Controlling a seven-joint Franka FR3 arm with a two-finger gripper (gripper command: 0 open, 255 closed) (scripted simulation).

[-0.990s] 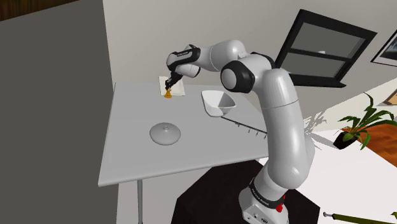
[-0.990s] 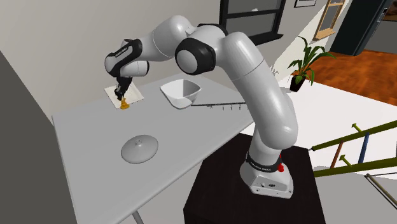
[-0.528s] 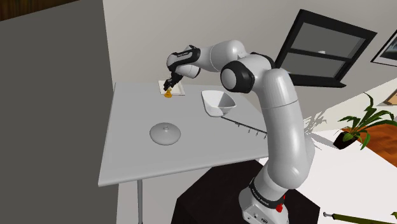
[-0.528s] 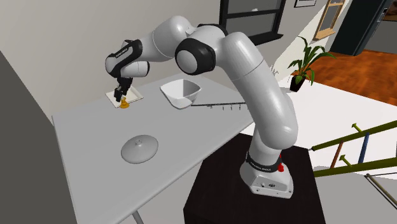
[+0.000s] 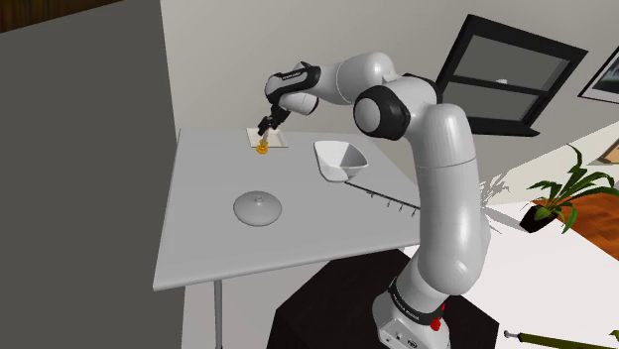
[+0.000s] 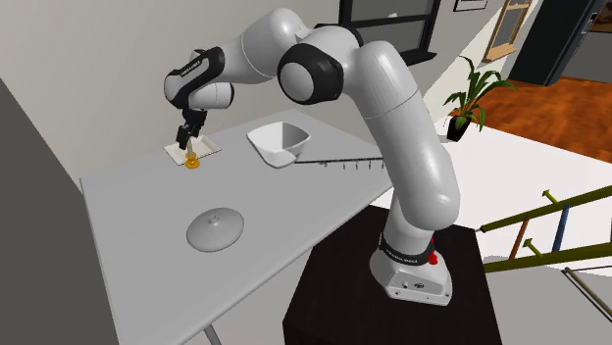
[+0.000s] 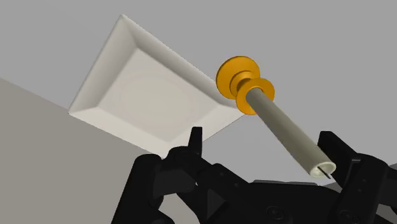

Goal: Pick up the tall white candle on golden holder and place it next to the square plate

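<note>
Risen since a second ago, jaws parted and holding nothing, tip of the pale candle (image 7: 286,130) between them, upright on its golden holder (image 7: 238,71) just beside the square plate (image 7: 146,95) at the far edge of the desk (image 5: 298,238)

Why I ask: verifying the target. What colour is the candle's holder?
The holder is golden orange, best seen in the wrist view.
</note>
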